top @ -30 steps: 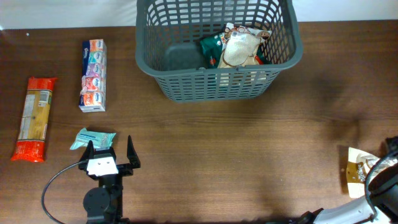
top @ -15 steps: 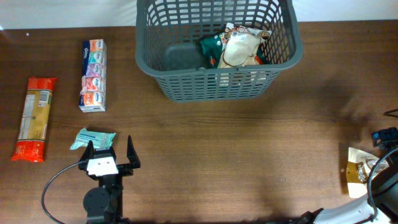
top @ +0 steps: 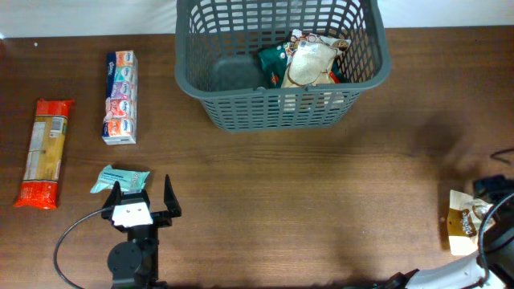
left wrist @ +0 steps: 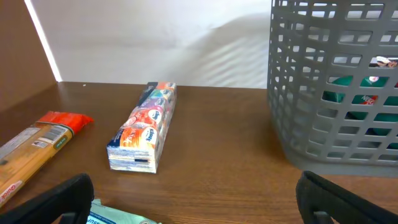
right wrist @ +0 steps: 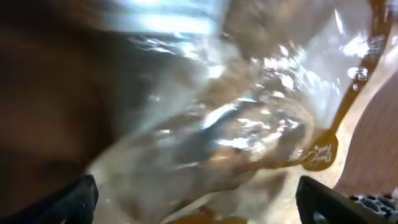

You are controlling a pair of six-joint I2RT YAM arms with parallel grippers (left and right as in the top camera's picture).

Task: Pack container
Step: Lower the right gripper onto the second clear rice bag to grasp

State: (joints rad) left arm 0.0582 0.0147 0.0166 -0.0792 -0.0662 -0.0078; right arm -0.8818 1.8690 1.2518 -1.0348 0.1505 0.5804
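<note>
Logging the right gripper (right wrist: 199, 202): jaws are standing wide apart, close over the brown-and-white packet (top: 462, 221) at the near right, and I am judging it not yet gripped. The container (top: 281, 108) is sitting far and well left of that gripper, long axis running left-right. The left gripper (top: 142, 189), also spread and empty, is lying well apart at the near left.

By the table's (top: 321, 201) left front edge, the left arm (top: 127, 258) is black, with a round joint, a white block (top: 131, 214) between two black fingers (top: 168, 193), and a thin grey cable (top: 58, 255). The right arm (top: 462, 267) has a white curved link.
</note>
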